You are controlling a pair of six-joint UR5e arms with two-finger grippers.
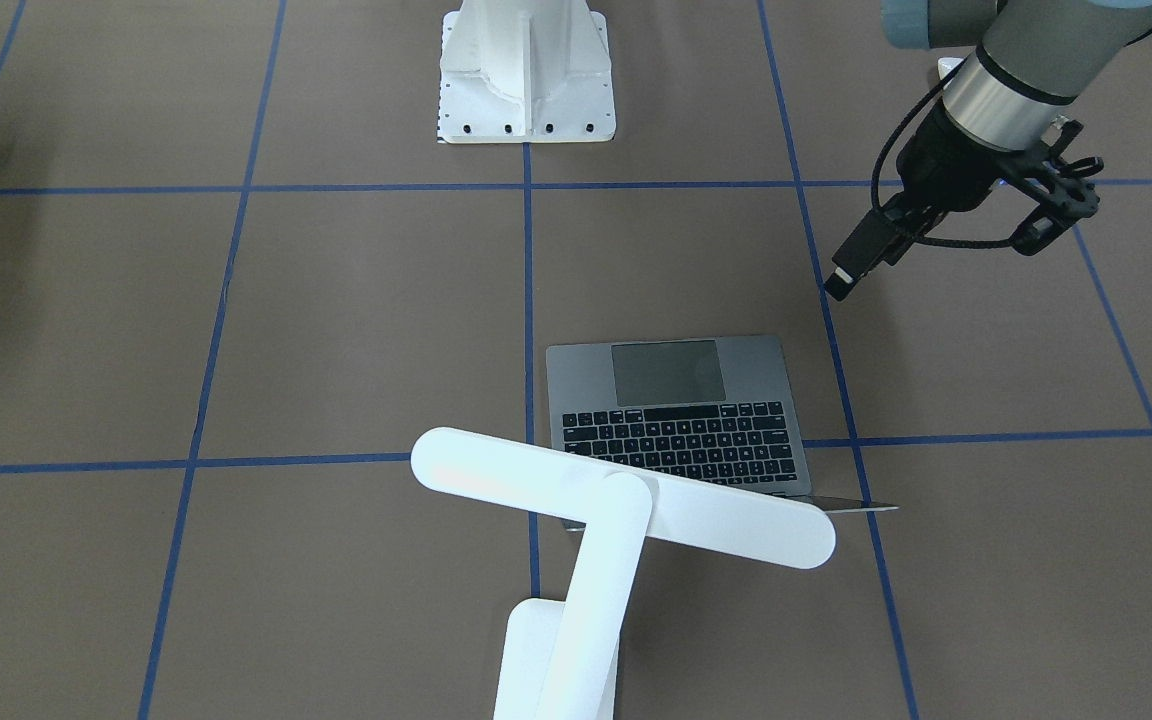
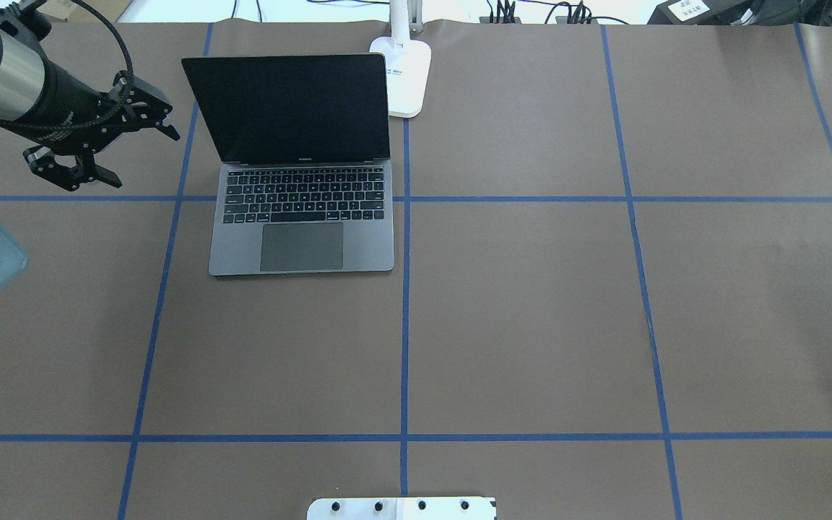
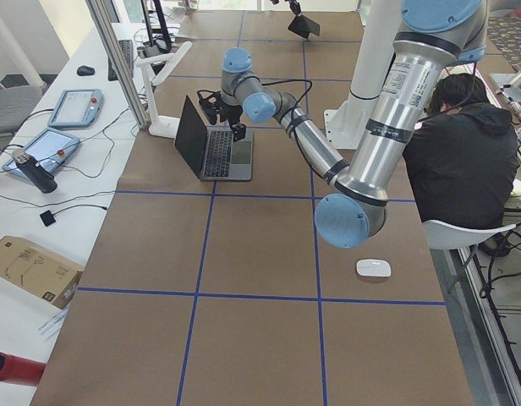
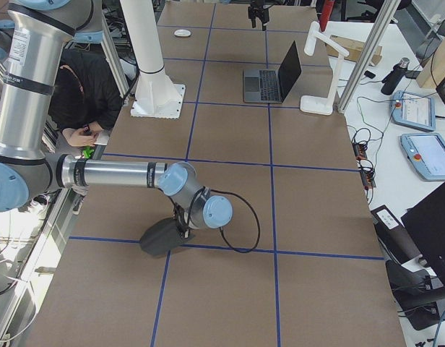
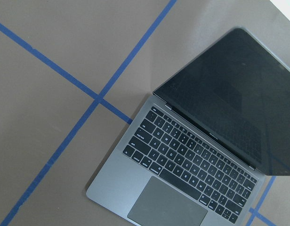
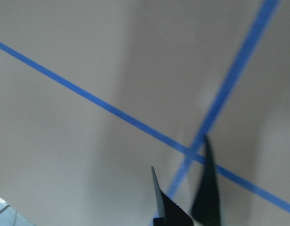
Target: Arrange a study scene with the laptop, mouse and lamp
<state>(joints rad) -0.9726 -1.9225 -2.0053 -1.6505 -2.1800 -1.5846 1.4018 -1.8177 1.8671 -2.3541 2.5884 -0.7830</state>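
Standing open in front view, slim grey metal laptop [image 1: 676,420] just beside white bar-headed desk lamp [image 1: 626,500]; left gripper [image 1: 1061,212] spread, empty. Left side view: small white oval mouse [image 3: 373,269] well apart from laptop. Right wrist view: right gripper [image 6: 179,153] narrowly apart, empty.

Bare table [image 2: 568,303] lies right of the laptop [image 2: 304,217]; the lamp [image 2: 407,79] stands by its far corner.

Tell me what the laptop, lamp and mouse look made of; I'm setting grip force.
The laptop looks like anodised metal: a matte grey shell with an even, soft sheen. Its keys are black, probably plastic. The lamp is smooth, uniform white, either plastic or painted metal; I can't tell which. The mouse is smooth white, probably plastic, but too small to judge its finish.
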